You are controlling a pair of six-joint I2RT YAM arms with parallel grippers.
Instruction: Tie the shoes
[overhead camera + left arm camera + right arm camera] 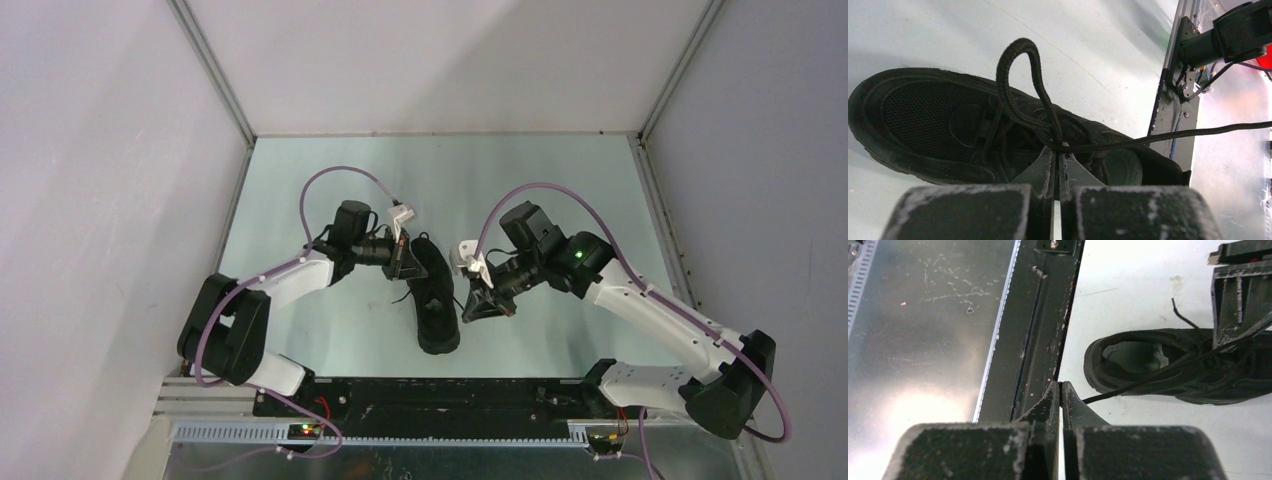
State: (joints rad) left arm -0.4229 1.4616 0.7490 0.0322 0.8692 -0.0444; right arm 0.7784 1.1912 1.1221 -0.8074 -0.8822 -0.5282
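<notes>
One black shoe point(438, 310) lies on the pale green table between my two grippers, toe away from the arms. My left gripper point(403, 262) hangs over its lacing. In the left wrist view that gripper point(1058, 150) is shut on the base of an upright lace loop point(1005, 80) above the shoe point(923, 115). A taut lace strand point(1198, 133) runs off to the right. My right gripper point(478, 305) sits just right of the shoe. In the right wrist view it point(1061, 386) is shut on that taut lace point(1108, 391), which stretches back across the shoe point(1148, 375).
The black base rail point(430, 395) and a metal plate point(923, 340) run along the table's near edge, close behind my right gripper. White enclosure walls point(120, 150) close in the left, right and back. The right arm point(1233, 35) shows in the left wrist view.
</notes>
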